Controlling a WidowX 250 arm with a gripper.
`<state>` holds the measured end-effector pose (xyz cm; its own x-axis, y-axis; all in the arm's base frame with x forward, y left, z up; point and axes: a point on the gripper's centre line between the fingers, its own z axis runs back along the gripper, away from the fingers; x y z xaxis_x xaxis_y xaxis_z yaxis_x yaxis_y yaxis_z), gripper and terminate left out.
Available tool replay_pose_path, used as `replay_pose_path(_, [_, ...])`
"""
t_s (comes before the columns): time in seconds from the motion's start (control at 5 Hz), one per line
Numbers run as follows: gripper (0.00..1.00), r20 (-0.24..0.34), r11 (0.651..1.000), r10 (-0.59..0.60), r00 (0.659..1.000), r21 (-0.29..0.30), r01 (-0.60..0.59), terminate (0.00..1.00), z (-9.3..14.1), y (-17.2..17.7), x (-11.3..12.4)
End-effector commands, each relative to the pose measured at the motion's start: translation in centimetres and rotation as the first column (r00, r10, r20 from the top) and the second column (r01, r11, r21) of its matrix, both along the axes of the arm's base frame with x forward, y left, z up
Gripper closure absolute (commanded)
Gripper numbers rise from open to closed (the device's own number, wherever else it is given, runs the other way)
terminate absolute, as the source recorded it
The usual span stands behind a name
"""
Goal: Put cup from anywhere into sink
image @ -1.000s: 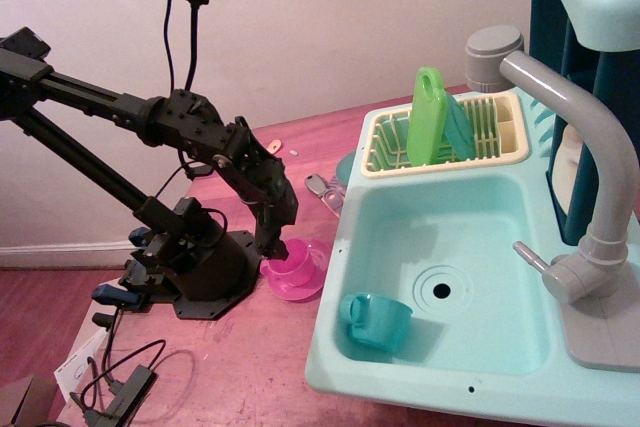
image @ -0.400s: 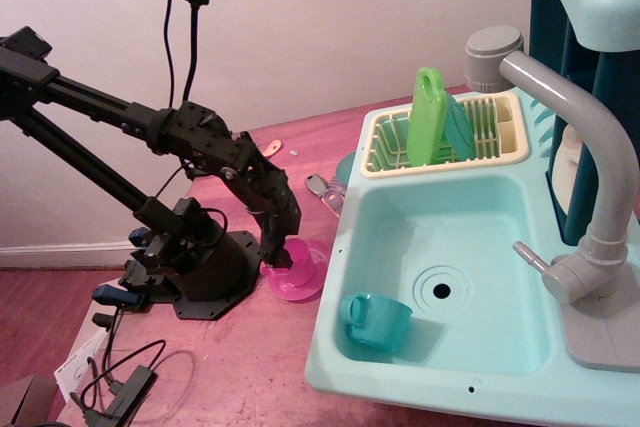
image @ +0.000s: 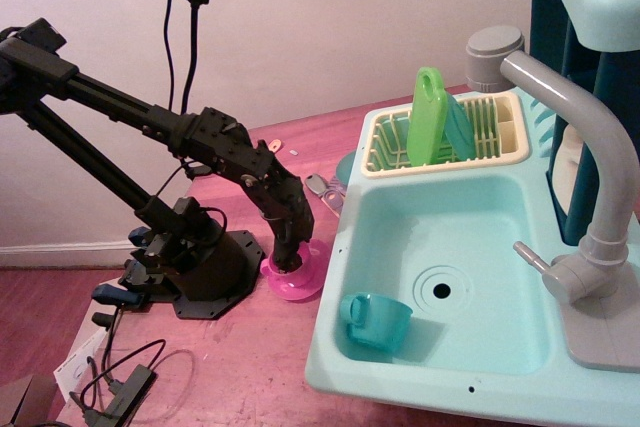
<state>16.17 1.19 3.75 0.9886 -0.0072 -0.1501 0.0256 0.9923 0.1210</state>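
No writing can be read anywhere. Nearest, a teal cup (image: 377,319) lies in the sink (image: 480,342). Left of the sink, on the red surface (image: 240,367), the cup (image: 290,269) sits upright on a pink saucer (image: 298,285), mostly hidden; its handle direction is unclear. The end effector (image: 291,259) reaches down into it, grip undeterminable.

Single view, sitting high at the table's near edge, looking down and across: light turquoise plastic sink basin (image: 470,247) near right, black robot arm (image: 180,132) left, wall far.
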Motion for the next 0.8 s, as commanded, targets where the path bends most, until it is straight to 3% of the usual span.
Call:
replay_pose_path(0.0, [1.00, 0.023, 1.000, -0.019, 1.000, 0.022, 0.018, 0.00, 1.3, 0.1, 1.2])
replay_pose_path(0.4, [1.00, 0.020, 0.998, -0.055, 0.998, 0.024, 0.054, 0.00, 1.8, -0.3, 2.0])
replay_pose_path(0.6, [1.00, 0.011, 0.997, -0.062, 0.998, 0.051, 0.062, 0.00, 4.4, 0.2, 1.7])
